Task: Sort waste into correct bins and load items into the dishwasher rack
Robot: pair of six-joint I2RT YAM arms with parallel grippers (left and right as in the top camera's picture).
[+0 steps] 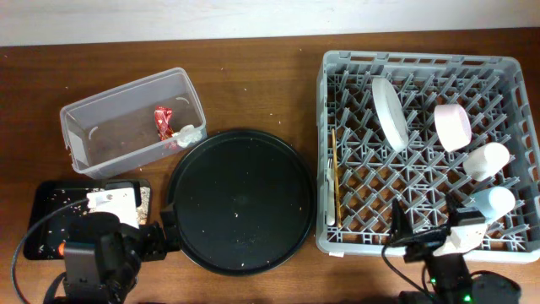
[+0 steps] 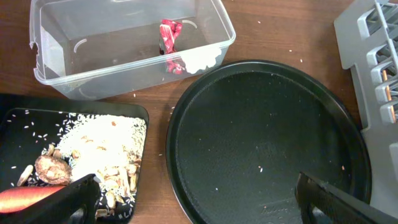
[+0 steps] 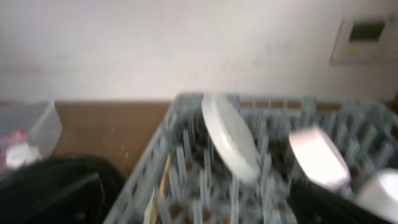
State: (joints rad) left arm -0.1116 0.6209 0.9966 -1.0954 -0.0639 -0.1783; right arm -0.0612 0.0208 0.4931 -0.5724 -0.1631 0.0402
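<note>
The clear tub (image 1: 126,91) holds the red wrapper (image 1: 163,118) and the crumpled white paper (image 1: 187,133); both show in the left wrist view (image 2: 169,34) (image 2: 199,60). The shallow black tray (image 1: 46,228) holds beige food scraps (image 2: 106,143), a brown lump (image 2: 51,169) and the carrot (image 2: 25,198). The grey rack (image 1: 422,61) holds the white plate (image 1: 390,114), pink bowl (image 1: 453,127), white cup (image 1: 488,159), light-blue cup (image 1: 494,201), wooden stick (image 1: 337,173) and fork (image 1: 329,181). My left gripper (image 2: 199,205) is open and empty, spanning the black tray's edge and the round tray. My right gripper (image 3: 199,208) is open and empty at the rack's near edge.
A big round black tray (image 1: 240,198) with a few crumbs lies between the bins and the rack. The right wrist view is blurred; it shows the plate (image 3: 230,137) and bowl (image 3: 317,155) standing among the pegs. A wall rises behind the table.
</note>
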